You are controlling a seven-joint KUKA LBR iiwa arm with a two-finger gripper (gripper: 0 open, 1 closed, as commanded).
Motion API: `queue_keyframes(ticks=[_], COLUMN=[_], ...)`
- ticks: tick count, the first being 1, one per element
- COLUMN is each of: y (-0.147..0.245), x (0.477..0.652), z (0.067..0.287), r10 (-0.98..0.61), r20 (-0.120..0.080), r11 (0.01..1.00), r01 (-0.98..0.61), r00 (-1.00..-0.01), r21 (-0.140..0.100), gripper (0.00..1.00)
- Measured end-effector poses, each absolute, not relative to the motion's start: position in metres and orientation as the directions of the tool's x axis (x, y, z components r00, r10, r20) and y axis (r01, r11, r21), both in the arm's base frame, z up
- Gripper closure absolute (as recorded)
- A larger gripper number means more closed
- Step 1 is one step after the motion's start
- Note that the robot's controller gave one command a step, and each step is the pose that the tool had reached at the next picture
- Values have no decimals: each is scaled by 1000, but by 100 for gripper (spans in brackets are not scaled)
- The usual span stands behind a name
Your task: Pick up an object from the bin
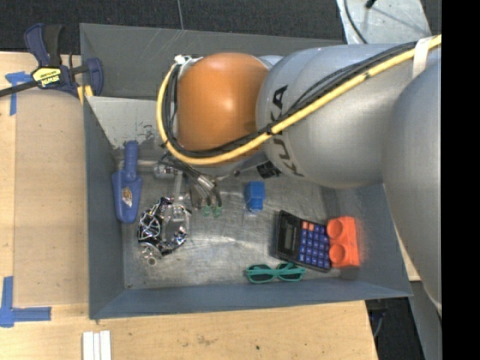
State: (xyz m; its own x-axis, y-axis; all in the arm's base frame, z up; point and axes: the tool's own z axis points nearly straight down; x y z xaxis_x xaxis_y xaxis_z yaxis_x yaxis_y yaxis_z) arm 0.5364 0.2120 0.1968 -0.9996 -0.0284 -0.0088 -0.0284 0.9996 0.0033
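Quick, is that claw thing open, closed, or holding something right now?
Gripper: cannot be told; it sits between a black-and-silver tangle and a small blue block.

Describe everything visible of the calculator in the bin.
The calculator is a dark, flat slab, seemingly plastic, with a dark display strip at its left end and rows of blue keys beside it. It lies face up and skewed on the right of the bin floor. An orange block lies against its right end; green glasses lie close by its near edge.

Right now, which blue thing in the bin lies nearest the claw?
The small blue plastic block, just right of the claw; the long blue tool lies farther, by the left wall.
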Motion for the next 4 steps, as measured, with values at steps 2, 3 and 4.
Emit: queue_keyframes(ticks=[2, 3, 4], y=[216, 205, 205], x=[547, 559, 559], z=[113, 79, 79], r10=[-383, -402, -402], r20=[-6, -11, -11], r11=[924, 916, 916], r01=[-383, -402, -402], r00=[-924, -916, -916], r21=[0, -2, -2], gripper=[0, 100, 100])
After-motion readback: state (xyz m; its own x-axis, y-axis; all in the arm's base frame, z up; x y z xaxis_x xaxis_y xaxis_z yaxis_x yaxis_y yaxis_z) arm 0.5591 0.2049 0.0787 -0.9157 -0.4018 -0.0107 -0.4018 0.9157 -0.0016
